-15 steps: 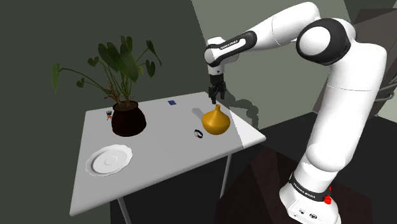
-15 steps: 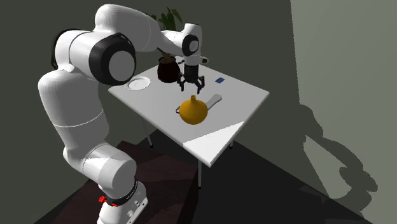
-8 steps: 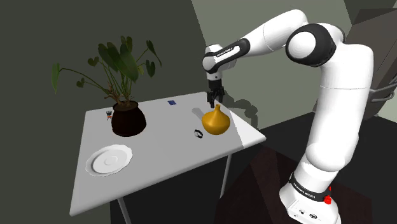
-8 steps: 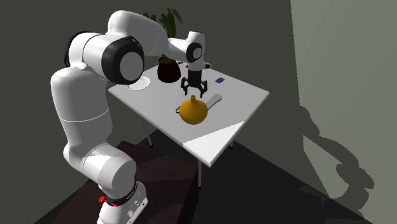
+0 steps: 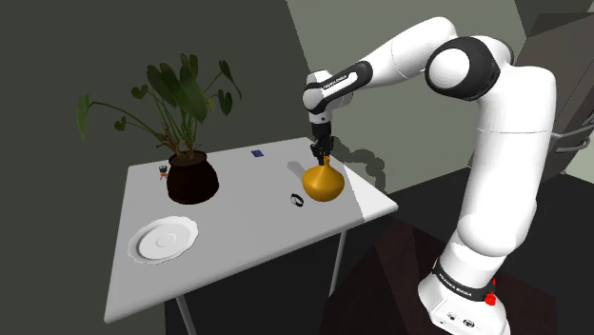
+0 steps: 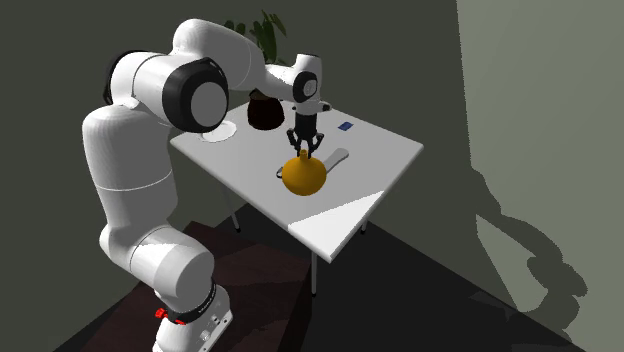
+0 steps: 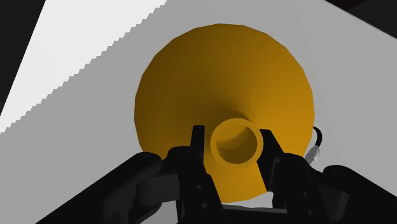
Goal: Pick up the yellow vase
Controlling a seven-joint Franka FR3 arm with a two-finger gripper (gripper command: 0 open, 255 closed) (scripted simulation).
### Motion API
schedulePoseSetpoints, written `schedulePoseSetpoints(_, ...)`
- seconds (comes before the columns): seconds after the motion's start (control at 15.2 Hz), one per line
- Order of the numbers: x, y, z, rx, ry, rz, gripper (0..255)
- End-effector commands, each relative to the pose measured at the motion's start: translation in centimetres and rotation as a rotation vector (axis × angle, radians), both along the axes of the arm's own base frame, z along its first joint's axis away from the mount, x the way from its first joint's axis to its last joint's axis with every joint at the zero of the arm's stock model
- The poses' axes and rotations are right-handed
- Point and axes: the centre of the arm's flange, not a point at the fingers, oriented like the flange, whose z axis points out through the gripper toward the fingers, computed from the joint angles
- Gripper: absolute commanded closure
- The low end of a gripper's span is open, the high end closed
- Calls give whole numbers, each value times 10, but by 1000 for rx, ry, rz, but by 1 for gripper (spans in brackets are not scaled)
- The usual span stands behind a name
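The yellow-orange vase [image 5: 323, 183] has a round belly and a narrow neck. It stands upright on the white table [image 5: 238, 238] near its edge at the shoulder view's right. My black gripper [image 5: 322, 154] comes straight down onto its neck. In the wrist view the two fingers [image 7: 199, 143] stand on both sides of the vase's neck [image 7: 236, 141] with a gap at the left one, so the gripper [image 7: 234, 143] is not yet shut on the vase. The second exterior view shows the gripper [image 6: 304, 149] around the top of the vase [image 6: 301, 175], whose base rests on the table.
A dark pot with a leafy plant [image 5: 190, 176] stands at the table's back, a white plate [image 5: 165, 239] nearer the front. A small black ring-shaped thing [image 5: 298, 200] lies beside the vase, a small blue item [image 5: 256, 153] at the far edge. The floor around is dark.
The gripper has come down over the vase's neck and its fingers are around it but have not yet shut on it. The vase has not moved.
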Motion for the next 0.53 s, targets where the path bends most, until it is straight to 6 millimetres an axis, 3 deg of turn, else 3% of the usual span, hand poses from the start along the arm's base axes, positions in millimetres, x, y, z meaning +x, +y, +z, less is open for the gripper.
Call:
schedulePoseSetpoints(0.0, 0, 0, -1, 0, 1, 0, 255)
schedulePoseSetpoints(0.26, 1, 0, -1, 0, 1, 0, 255)
schedulePoseSetpoints(0.46, 1, 0, 15, 0, 1, 0, 255)
